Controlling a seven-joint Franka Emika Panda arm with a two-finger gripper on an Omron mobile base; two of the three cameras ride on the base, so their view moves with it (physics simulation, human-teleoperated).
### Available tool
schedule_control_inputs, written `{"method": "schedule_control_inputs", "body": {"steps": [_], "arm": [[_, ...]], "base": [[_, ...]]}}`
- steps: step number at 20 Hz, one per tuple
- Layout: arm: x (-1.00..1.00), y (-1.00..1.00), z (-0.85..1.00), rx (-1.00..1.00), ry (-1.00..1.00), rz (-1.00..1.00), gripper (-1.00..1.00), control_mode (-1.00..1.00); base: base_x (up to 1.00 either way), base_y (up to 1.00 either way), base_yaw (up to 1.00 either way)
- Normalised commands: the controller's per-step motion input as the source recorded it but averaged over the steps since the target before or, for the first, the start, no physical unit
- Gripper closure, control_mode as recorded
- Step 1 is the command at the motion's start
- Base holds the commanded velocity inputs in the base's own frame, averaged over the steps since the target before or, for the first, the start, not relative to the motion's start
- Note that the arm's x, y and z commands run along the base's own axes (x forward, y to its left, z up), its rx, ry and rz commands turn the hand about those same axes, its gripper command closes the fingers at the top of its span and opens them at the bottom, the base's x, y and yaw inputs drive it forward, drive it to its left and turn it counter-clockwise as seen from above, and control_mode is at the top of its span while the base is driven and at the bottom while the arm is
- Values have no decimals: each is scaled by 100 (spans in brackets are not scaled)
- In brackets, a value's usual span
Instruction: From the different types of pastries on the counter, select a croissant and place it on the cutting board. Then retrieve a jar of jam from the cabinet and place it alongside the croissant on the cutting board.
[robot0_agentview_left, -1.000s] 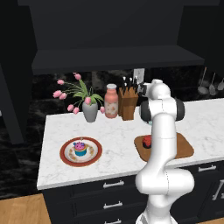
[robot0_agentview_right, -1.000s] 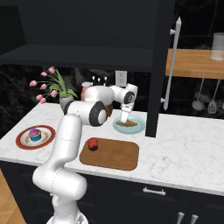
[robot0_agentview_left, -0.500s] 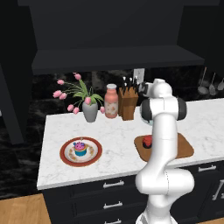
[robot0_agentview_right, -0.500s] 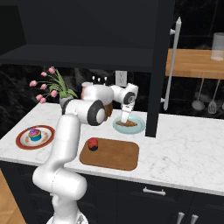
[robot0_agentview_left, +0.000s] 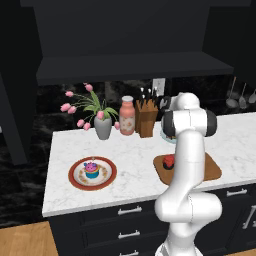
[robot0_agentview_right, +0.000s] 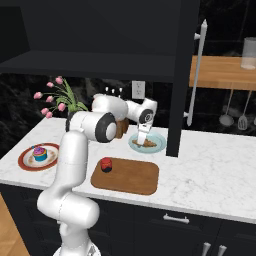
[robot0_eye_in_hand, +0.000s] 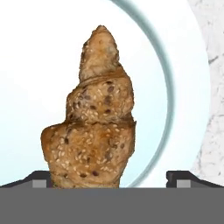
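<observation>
The gripper (robot0_eye_in_hand: 112, 177) hangs wide open astride the croissant (robot0_eye_in_hand: 92, 122) on the light blue plate (robot0_eye_in_hand: 183, 78), positioned to grasp it.

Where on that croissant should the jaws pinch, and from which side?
Across its thick middle, from straight above. The croissant lies flat on the light blue plate, tapering to a narrow tip, and the open gripper already straddles its broad end.
</observation>
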Motion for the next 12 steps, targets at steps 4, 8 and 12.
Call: {"method": "schedule_control_inputs", "body": {"steps": [4,8,12], "arm": [[-1,0,-14,-4,-11,-2,-100,-100],[0,0,0,-4,-20,0,-100,-100],[0,0,-1,-3,-13,0,100,-100]], "base": [[0,0,0],[0,0,0],[0,0,0]]}}
